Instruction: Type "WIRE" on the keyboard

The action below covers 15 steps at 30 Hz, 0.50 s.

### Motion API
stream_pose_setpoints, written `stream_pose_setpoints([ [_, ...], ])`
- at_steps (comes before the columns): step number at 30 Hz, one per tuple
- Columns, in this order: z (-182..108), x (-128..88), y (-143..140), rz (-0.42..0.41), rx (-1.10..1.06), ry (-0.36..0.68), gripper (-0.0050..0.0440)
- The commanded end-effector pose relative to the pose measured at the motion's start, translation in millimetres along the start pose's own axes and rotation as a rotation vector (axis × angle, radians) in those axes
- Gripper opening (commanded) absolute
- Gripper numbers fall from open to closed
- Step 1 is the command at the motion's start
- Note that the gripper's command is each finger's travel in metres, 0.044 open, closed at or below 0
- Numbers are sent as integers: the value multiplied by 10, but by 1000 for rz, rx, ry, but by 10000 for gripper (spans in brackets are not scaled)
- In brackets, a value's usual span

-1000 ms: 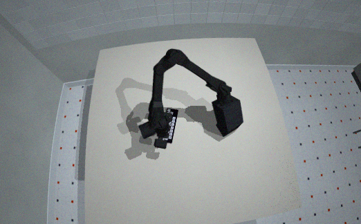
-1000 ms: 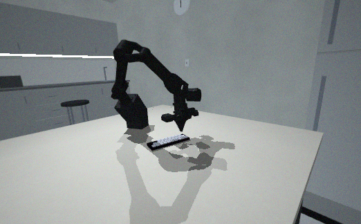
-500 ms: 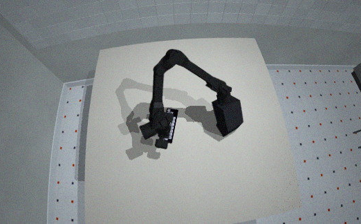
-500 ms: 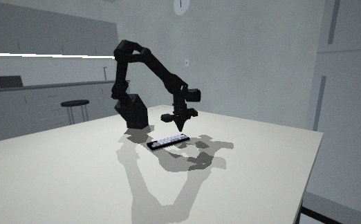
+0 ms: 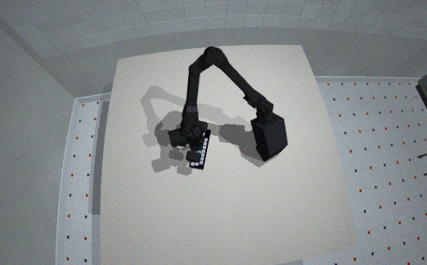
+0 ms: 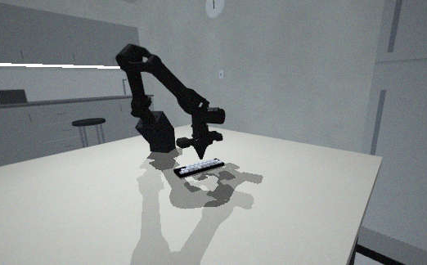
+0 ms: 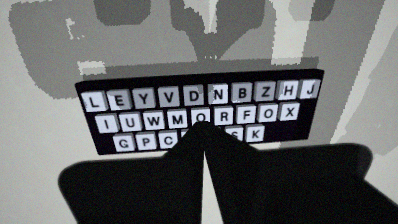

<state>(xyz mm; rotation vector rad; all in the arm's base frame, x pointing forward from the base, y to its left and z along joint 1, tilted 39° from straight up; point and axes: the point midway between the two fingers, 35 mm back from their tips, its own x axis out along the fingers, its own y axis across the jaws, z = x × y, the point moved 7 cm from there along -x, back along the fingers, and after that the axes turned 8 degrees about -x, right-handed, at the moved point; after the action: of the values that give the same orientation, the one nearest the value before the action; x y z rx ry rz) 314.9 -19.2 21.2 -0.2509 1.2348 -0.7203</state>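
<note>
A small black keyboard (image 5: 204,150) (image 6: 199,170) (image 7: 305,131) with white letter keys lies flat on the pale table (image 5: 223,204) (image 6: 305,184) (image 7: 40,150). My gripper (image 6: 201,156) (image 7: 201,127) is shut on nothing, its fingers forming one point. It hangs a little above the keyboard, pointing down. In the wrist view the tip stands over the lower edge of the middle row, at the lower part of the Q key (image 7: 200,117). The W key (image 7: 152,120) lies to the tip's left, the I key (image 7: 106,123) further left, the R key (image 7: 223,116) just right, and the E key (image 7: 118,100) in the top row. The fingers hide part of the bottom row.
The arm's black base block (image 5: 269,136) (image 6: 158,135) stands on the table behind the keyboard. A stool (image 6: 87,123) and a counter stand beyond the table's far side. The table's right edge (image 6: 370,192) drops to the floor.
</note>
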Motion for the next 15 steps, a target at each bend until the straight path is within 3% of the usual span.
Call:
stream_pose_setpoints([
  [1, -47, -1, -59, 4, -10, 3, 0],
  [10, -47, -1, -82, 5, -10, 3, 0],
  [15, -106, 2, -609, 6, -10, 4, 0],
])
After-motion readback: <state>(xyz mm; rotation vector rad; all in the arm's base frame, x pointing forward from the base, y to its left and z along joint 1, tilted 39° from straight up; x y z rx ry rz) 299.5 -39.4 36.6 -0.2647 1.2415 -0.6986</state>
